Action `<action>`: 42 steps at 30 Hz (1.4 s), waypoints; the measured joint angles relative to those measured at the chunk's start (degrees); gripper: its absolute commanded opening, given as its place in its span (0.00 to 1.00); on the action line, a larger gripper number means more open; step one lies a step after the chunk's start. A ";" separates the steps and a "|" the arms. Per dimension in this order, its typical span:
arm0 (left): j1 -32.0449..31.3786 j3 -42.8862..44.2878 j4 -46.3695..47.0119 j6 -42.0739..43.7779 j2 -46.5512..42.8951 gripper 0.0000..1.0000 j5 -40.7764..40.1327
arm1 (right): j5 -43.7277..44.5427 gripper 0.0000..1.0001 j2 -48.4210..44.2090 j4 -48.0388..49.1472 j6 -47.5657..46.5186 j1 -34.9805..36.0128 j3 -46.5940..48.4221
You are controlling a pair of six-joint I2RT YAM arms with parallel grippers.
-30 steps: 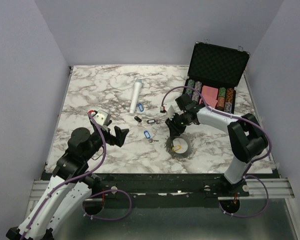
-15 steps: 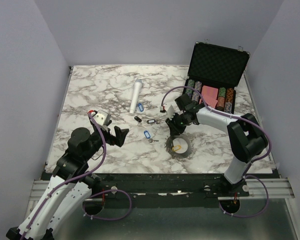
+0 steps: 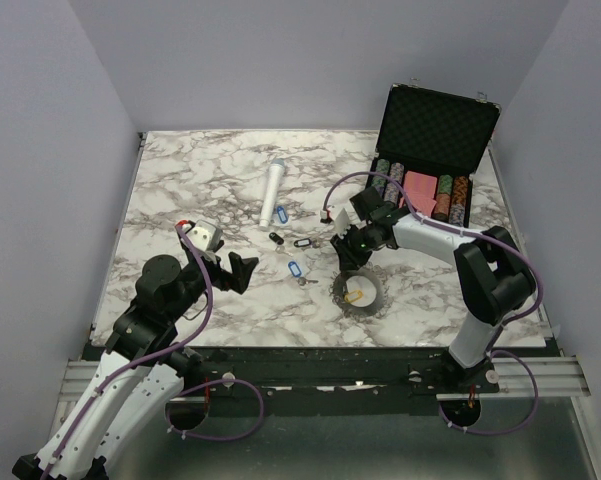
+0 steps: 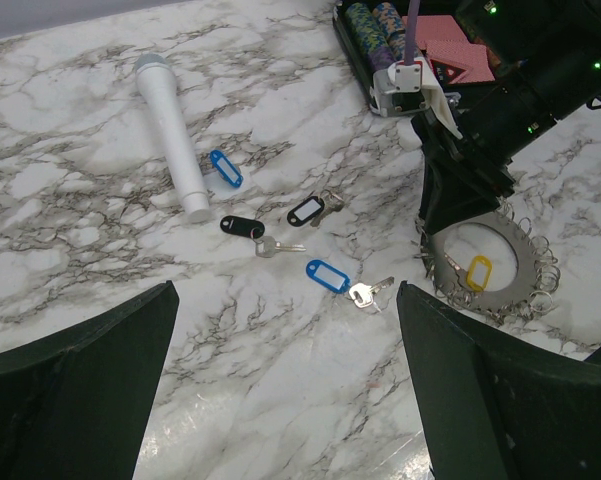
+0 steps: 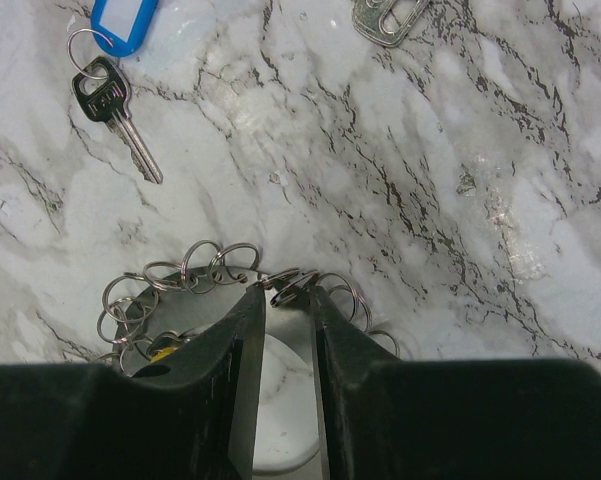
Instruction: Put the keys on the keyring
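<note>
Keyring (image 4: 525, 292) encircles yellow-tagged key (image 4: 477, 270); open case (image 3: 440, 120) holds chips (image 3: 452, 198).

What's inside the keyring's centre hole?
A yellow-tagged key lies inside the keyring, on the marble table. The right gripper covers the hole's edge nearest it, so anything there is hidden.

A: Top camera sits high behind the near edge, looking down on the whole table (image 3: 180, 180).
B: Left wrist looks across it from low and farther off; right wrist hangs close, straight down (all three share the keyring (image 3: 375, 297)).
</note>
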 measured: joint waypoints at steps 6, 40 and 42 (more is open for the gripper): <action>0.00 0.00 0.00 0.00 0.00 0.99 0.00 | 0.83 0.30 0.50 0.26 0.37 0.15 0.00; 0.26 -0.33 0.74 -0.02 -0.44 0.99 3.41 | -4.52 0.01 -3.54 -2.32 -2.89 -1.51 0.22; 0.26 -0.57 1.36 -0.02 -0.87 0.99 5.05 | -6.84 0.01 -4.81 -3.19 -4.33 -2.75 0.33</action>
